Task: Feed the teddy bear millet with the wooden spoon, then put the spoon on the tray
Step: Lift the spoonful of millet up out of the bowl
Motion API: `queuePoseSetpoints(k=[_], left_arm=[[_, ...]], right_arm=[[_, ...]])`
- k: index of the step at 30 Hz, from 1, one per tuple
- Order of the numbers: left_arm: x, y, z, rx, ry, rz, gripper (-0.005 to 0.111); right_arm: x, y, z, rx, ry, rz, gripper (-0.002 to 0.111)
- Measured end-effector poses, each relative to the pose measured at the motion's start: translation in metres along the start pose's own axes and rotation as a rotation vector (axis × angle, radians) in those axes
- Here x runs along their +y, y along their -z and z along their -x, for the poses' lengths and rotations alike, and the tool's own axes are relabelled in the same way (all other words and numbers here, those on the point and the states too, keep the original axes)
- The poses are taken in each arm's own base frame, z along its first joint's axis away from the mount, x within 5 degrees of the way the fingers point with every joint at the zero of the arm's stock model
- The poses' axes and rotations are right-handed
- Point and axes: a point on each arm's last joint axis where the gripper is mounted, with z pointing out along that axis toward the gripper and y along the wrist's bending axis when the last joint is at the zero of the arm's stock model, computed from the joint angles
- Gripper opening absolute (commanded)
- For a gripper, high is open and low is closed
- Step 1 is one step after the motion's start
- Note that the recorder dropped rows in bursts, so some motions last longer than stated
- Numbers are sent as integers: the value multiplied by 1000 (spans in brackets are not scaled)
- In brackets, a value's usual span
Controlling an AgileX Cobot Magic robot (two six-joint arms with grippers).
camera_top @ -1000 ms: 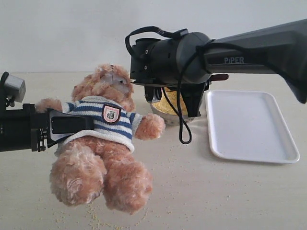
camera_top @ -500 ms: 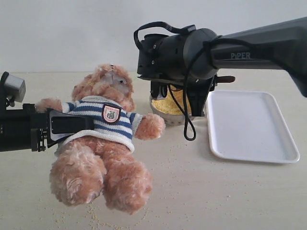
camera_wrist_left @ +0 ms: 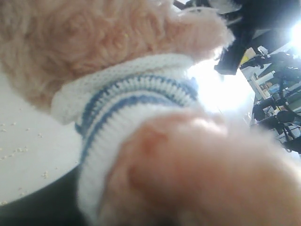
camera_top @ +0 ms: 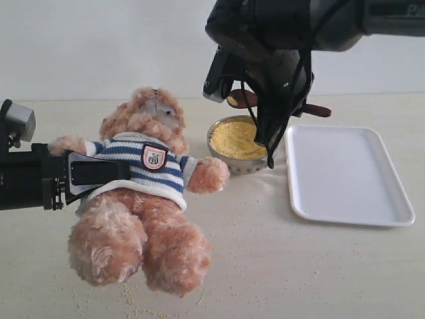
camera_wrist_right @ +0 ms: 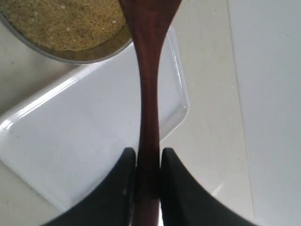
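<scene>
Wooden spoon [camera_wrist_right: 148, 94], where?
– In my right gripper [camera_wrist_right: 148, 157]. Both fingers [camera_wrist_right: 120, 188] pinch the slim handle, so the gap is narrow and the spoon is gripped. Head sticks out ahead of the gripper, handle end pokes out behind it.
– Height?
– In the air, clear of the millet [camera_top: 236, 138]. Metal bowl [camera_top: 232, 165] sits just below the gripper, heaped yellow. Grains on the spoon head: yes, some.
– Tray?
– Tray [camera_top: 345, 173] lies below the gripper on the handle-end side, flat on the table [camera_top: 299, 266], just beside the bowl.
– Teddy bear?
– Teddy bear [camera_top: 143, 193] is lower than the right gripper, on the spoon-head side, apart from the spoon. My left gripper [camera_top: 106, 171] is clamped on its striped sweater at the side, under the arm. Bear is tilted. Loose grains [camera_top: 133, 302] on the table by its feet.
</scene>
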Motion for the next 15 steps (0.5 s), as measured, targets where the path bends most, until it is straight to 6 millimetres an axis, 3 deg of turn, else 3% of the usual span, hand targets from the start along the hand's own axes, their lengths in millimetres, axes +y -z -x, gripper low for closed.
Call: queuePoseSetpoints(k=[15], left_arm=[[0,0,0,0,0,0,5]], right_arm=[[-11,55,-23,-161,-116,193,0]])
